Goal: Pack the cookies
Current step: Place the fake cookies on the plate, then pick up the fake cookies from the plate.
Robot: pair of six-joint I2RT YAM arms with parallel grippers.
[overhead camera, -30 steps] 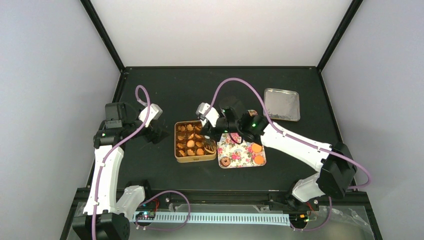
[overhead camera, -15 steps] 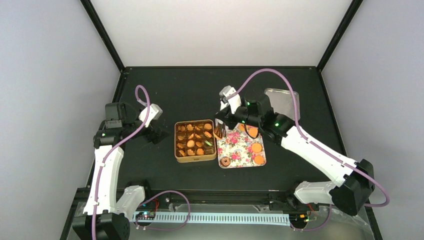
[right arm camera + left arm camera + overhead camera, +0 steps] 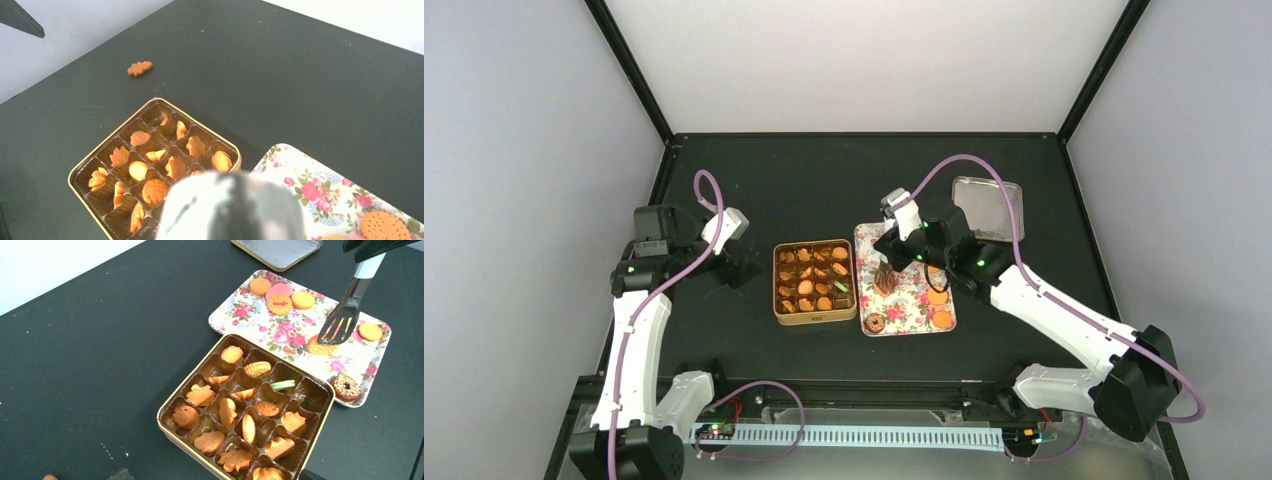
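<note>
Nearest the arm bases, the brown ring cookie [image 3: 875, 322] lies at the near end of the flowered tray [image 3: 295, 335], with round orange cookies [image 3: 941, 318] beside it toward the right. Just left of the tray, on the dark bench [image 3: 754, 180], sits the square gold tin [image 3: 815, 319]. Its brown plastic cups [image 3: 312, 396] hold orange biscuits [image 3: 201, 395] of several shapes, and a green cookie [image 3: 283, 385] sits in a cup on the tray side.

The left end effector [image 3: 732, 268] hangs left of the tin with its fingers apart and nothing between them. A loose leaf-shaped cookie [image 3: 139, 68] lies on the bench on that side of the tin, apart from it.

Over the middle of the tray, the right end effector [image 3: 891, 250] is clamped on the white handle of a black slotted spatula [image 3: 344, 317]. The spatula's head hangs tilted just over another orange cookie [image 3: 320, 346]; whether the two touch cannot be told.

Farther along the tray, a pink cookie [image 3: 279, 290] sits in a tight cluster with three orange ones. Farthest of all, a silver lid [image 3: 987, 208] lies flat near the back right of the bench, apart from the tray.
</note>
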